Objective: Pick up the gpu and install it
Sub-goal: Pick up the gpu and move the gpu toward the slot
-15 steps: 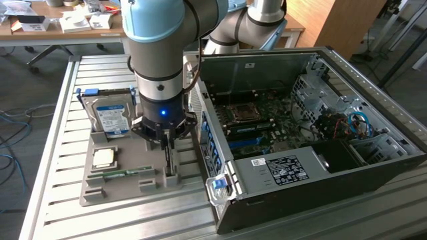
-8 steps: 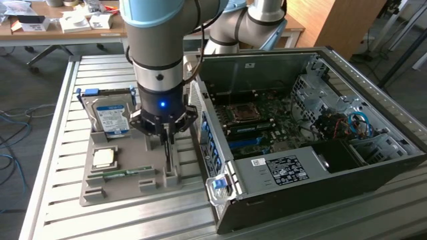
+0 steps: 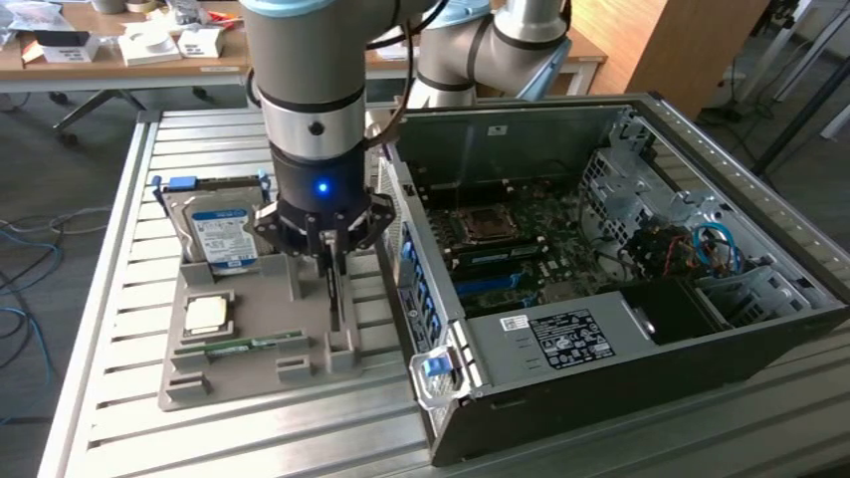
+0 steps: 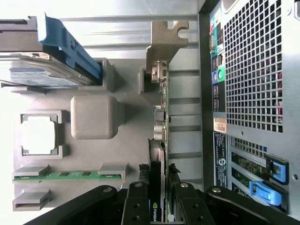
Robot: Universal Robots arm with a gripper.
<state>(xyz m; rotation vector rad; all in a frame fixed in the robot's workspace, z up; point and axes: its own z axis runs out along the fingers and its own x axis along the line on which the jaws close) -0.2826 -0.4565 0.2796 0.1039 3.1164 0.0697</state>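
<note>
Wrist view: looked straight down the top edge of the gpu [image 4: 158, 117], stood upright in a slot of the grey tray [image 4: 126, 140], with its metal bracket [image 4: 164, 42] at the end far from the gripper [image 4: 159, 208]. Closed narrow on the gpu, one of the fingers [image 4: 138, 206] against each face, with no gap to be made out on either side. Held near the end away from the bracket, not at the middle. Not yet lifted; lower edge seated in the slot. Shared the tray with a hard drive [image 4: 37, 75] and a memory stick [image 4: 65, 175], both well apart from the grip. Stood just beside the back wall of the computer case [image 4: 253, 70].

Judged the off-centre hold the main risk: could let the heavier bracket end sag or swing once free of the slot. Could also bind in the slot if pulled up at a slant, and drag the light tray up with it. Might slip if pinched only on raised parts rather than on flat board. Left little room beside the case wall, so a tilted or swinging bracket could catch the rim on the way over. Would then reach the board inside crooked, with a bent connector edge or a half-seated gpu as the likely result.
</note>
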